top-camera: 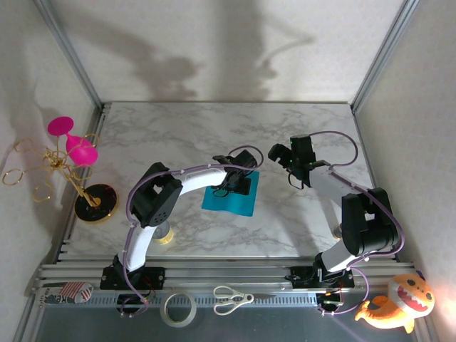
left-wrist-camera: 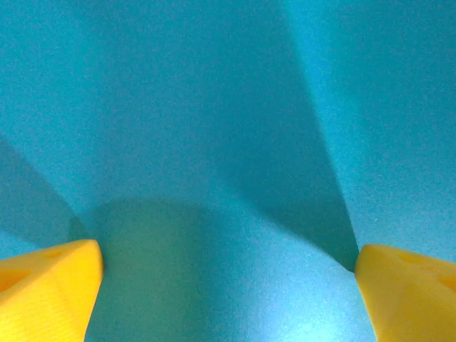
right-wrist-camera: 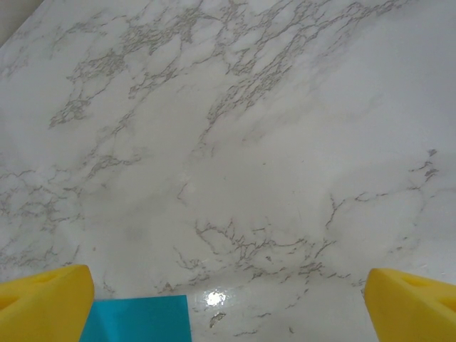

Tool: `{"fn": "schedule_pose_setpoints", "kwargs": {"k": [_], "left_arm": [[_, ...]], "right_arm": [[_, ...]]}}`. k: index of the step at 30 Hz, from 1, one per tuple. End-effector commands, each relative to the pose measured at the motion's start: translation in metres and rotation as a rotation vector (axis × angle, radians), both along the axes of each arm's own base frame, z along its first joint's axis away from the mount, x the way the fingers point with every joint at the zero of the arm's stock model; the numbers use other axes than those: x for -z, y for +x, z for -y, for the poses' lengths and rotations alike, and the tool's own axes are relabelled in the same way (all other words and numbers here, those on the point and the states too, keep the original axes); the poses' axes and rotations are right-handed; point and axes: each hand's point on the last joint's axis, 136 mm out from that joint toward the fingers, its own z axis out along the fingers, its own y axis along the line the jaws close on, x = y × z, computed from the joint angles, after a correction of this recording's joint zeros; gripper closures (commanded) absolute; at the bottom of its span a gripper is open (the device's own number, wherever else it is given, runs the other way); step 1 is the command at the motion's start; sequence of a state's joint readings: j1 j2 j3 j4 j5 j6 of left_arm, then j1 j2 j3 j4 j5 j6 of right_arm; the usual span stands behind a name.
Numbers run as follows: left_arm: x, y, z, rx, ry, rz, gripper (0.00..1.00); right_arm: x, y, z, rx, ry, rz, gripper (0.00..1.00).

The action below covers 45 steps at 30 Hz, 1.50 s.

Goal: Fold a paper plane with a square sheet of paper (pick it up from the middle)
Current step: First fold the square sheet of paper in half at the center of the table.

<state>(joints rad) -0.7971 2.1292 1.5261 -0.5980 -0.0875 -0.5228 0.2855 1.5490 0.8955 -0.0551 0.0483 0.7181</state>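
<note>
Straddling matte teal paper sq [top-camera: 224, 203] on marble tbl [top-camera: 285, 142]: L fingers [left-wrist-camera: 46, 292].

top: overhead, facing down | left wrist: close on sheet [left-wrist-camera: 214, 107] | right wrist: low over table [right-wrist-camera: 249, 142], shares sheet

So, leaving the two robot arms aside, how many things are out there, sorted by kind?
Teal paper sheet: 1
Tape rolls: 1
Can or tin: 1
Scissors: 1
Orange plush fish: 1
Pink-and-gold ornament: 1
Striped item, unclear what: 1
Total: 7
</note>
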Motion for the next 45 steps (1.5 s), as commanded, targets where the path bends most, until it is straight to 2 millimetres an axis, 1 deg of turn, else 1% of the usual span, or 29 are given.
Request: {"fn": "schedule_pose_setpoints", "kwargs": {"k": [1,5,8,10,11,15,16,18,20,23,25,28,30,33,38,40,43,45], "left_arm": [[0.043,-0.022,-0.029,0.000,0.151,-0.098,0.10],[0.037,-0.018,-0.027,-0.008,0.136,-0.079,0.12],[0.024,-0.014,-0.022,-0.012,0.112,-0.058,0.22],[0.008,-0.011,-0.018,-0.017,0.075,-0.031,0.24],[0.000,-0.009,-0.015,-0.019,0.045,-0.016,0.27],[-0.035,-0.004,-0.002,0.000,-0.076,0.037,0.46],[-0.043,-0.003,-0.001,0.003,-0.107,0.045,0.49],[-0.060,-0.001,0.004,0.011,-0.188,0.055,0.57],[-0.080,0.002,0.009,0.014,-0.301,0.062,0.61],[-0.110,0.005,0.015,0.029,-0.497,0.074,0.64],[-0.127,0.007,0.017,0.034,-0.619,0.076,0.65],[-0.139,0.013,0.014,0.029,-0.763,0.072,0.65],[-0.137,0.017,0.013,0.015,-0.833,0.060,0.65],[-0.127,0.025,0.010,-0.009,-0.881,0.047,0.66],[-0.090,0.031,0.002,-0.046,-0.839,0.010,0.69],[-0.075,0.032,-0.004,-0.059,-0.807,0.009,0.69],[-0.056,0.031,-0.013,-0.075,-0.759,-0.005,0.70],[-0.046,0.031,-0.018,-0.079,-0.718,-0.006,0.71]], "right_arm": [[0.004,0.001,0.002,0.005,0.004,-0.009,0.02],[0.003,0.002,0.002,0.006,0.002,-0.007,0.03],[0.000,0.002,0.002,0.011,0.003,-0.004,0.03],[-0.002,0.002,0.003,0.014,0.006,0.001,0.03],[-0.004,0.003,0.003,0.017,0.006,0.006,0.03],[-0.008,0.006,0.002,0.021,0.016,0.018,0.03],[-0.009,0.006,0.002,0.021,0.020,0.020,0.03],[-0.012,0.007,-0.001,0.009,0.032,0.029,0.03],[-0.016,0.007,-0.007,-0.026,0.047,0.043,0.03],[-0.021,0.005,-0.014,-0.076,0.088,0.061,0.03],[-0.026,0.003,-0.021,-0.118,0.128,0.087,0.04],[-0.038,0.000,-0.036,-0.206,0.187,0.141,0.06],[-0.045,-0.004,-0.049,-0.274,0.240,0.168,0.09],[-0.047,-0.011,-0.065,-0.358,0.312,0.171,0.16],[-0.036,-0.023,-0.088,-0.443,0.390,0.120,0.32],[-0.027,-0.027,-0.098,-0.469,0.402,0.086,0.42],[-0.011,-0.033,-0.117,-0.503,0.404,0.018,0.63],[0.001,-0.038,-0.129,-0.524,0.399,-0.030,0.71]]}}
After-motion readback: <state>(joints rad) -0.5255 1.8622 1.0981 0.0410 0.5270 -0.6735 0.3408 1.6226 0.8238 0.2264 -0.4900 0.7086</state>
